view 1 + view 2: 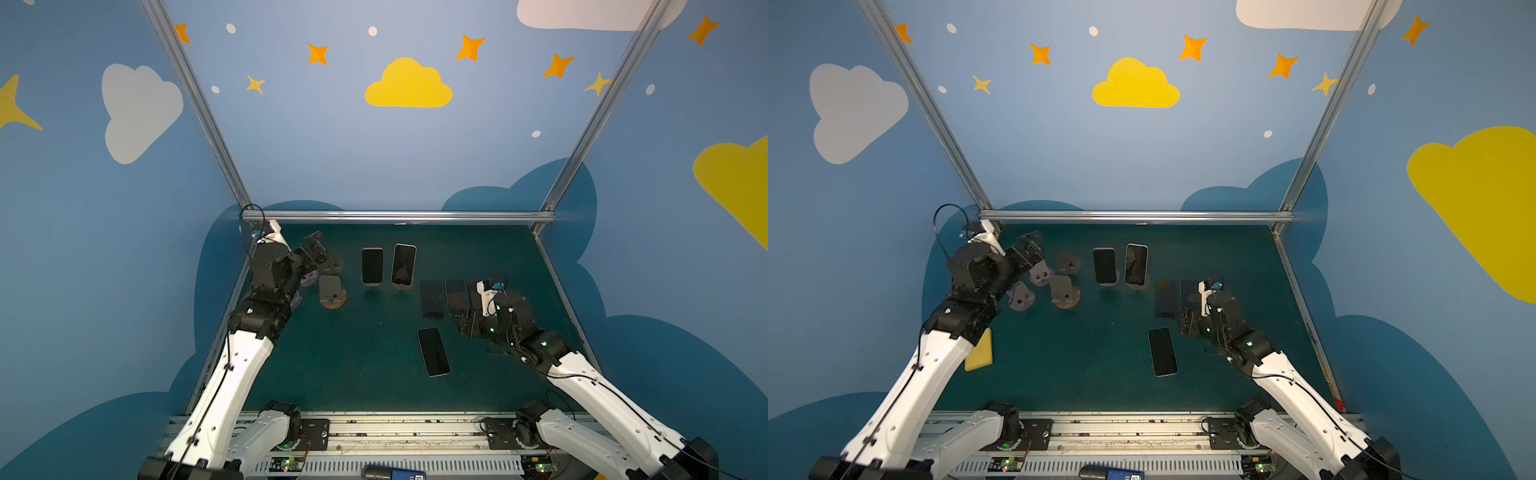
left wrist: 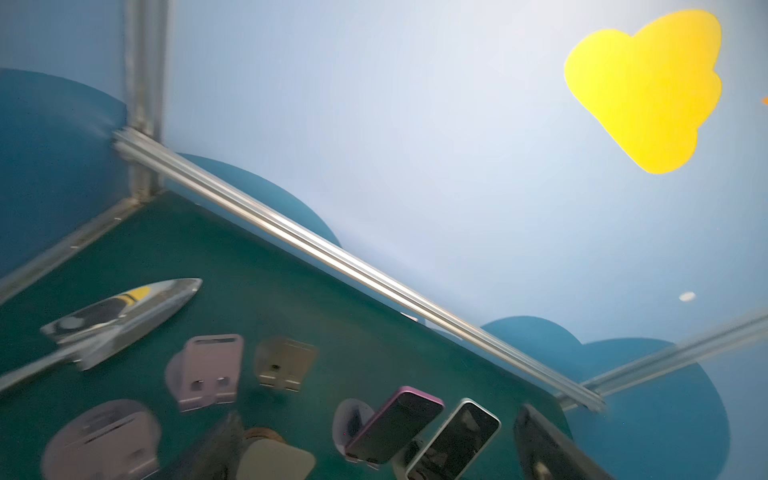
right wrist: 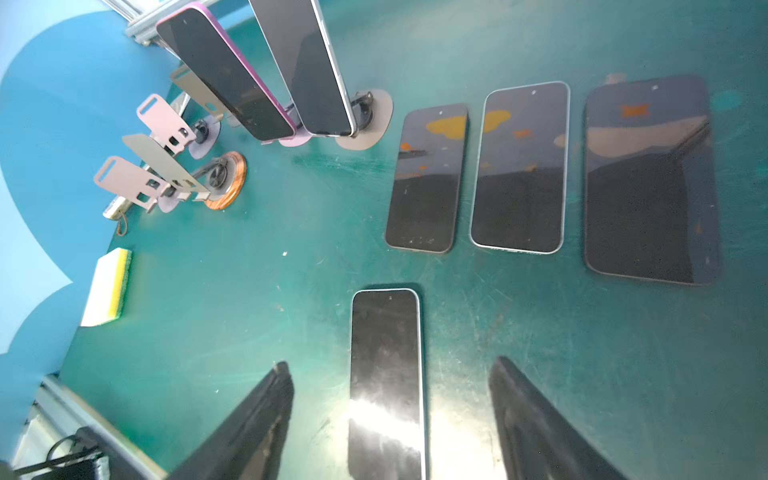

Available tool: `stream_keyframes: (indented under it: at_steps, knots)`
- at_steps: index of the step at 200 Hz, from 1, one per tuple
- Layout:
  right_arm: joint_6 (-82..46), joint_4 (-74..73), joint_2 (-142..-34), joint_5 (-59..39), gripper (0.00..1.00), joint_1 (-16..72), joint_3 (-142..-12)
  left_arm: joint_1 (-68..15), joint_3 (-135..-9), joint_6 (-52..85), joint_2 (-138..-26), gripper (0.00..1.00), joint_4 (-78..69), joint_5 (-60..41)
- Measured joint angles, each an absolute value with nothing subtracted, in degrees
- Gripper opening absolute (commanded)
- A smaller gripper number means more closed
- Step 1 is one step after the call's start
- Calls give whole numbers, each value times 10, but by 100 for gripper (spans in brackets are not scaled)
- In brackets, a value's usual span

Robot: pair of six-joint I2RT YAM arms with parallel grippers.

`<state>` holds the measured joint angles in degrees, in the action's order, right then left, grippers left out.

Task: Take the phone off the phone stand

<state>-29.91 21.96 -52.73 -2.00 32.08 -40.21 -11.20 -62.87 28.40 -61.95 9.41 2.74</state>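
Clearly, the pink-edged phone (image 1: 372, 266) and the pale-edged phone (image 1: 403, 264) lean upright on stands (image 3: 370, 120) at the rear middle of the bench (image 1: 353, 386), long axes tilted back. The left pincer (image 1: 316, 249), released and empty, hangs left of the pink one, farther back than the right pincer (image 1: 467, 325), also released near a flat phone (image 1: 433, 351). Empty stands (image 1: 332, 291) crowd its approach.

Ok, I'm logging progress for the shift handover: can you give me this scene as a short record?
on stands: pink-edged phone, pale-edged phone
flat on table: nearer phone, plus row of three phones
empty stands: four, one wooden-based stand
left gripper: open, empty, near empty stands
right gripper: open, empty, over nearer phone
other: yellow sponge
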Motion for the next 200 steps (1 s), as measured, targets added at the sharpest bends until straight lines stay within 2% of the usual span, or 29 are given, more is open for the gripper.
stream_keyframes:
  at_steps: [21,54,79,129,200]
  knots:
    - [-281,233,-535,18,74,348,-427,-136,-616,286,-638,100,60,29]
    - [-273,260,-532,80,79,377,-442,-132,-467,343,-548,100,-15,51]
    - [-293,261,-548,116,82,389,-452,-136,-457,367,-527,100,-15,55]
    - [-313,227,-709,205,86,448,-589,-140,-470,401,-529,100,-34,51]
    - [-344,200,-903,304,87,467,-788,-143,-470,423,-536,100,-36,44]
